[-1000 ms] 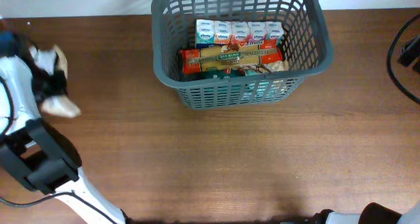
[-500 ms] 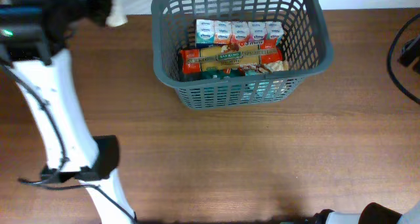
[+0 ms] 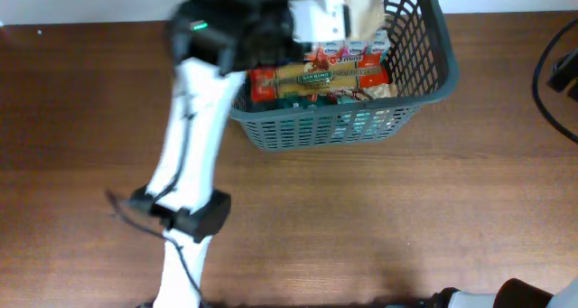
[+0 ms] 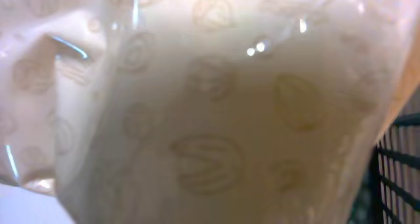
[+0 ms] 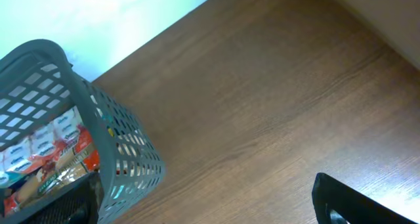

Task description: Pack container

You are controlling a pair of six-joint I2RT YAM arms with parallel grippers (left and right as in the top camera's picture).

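Left gripper [image 3: 336,17] over the far-left part of the container [image 3: 336,127], holding a pale packet [image 3: 364,5] above the rim; jaw width hidden by the packet. In the wrist view the packet [image 4: 210,119] is glossy translucent cream film with faint round logos, beside the lattice wall [image 4: 401,171]. Container: dark grey slotted plastic with rounded corners, at the far centre of the wood-grain table [image 3: 406,218]. Inside it, small white cartons [image 3: 361,46] run along the far side and a red-and-green pasta packet [image 3: 316,76] lies nearer. Broad bare table near and right; a black cable [image 3: 551,69] sits at the right edge. Right gripper [image 5: 348,201] only partly seen, fully open.
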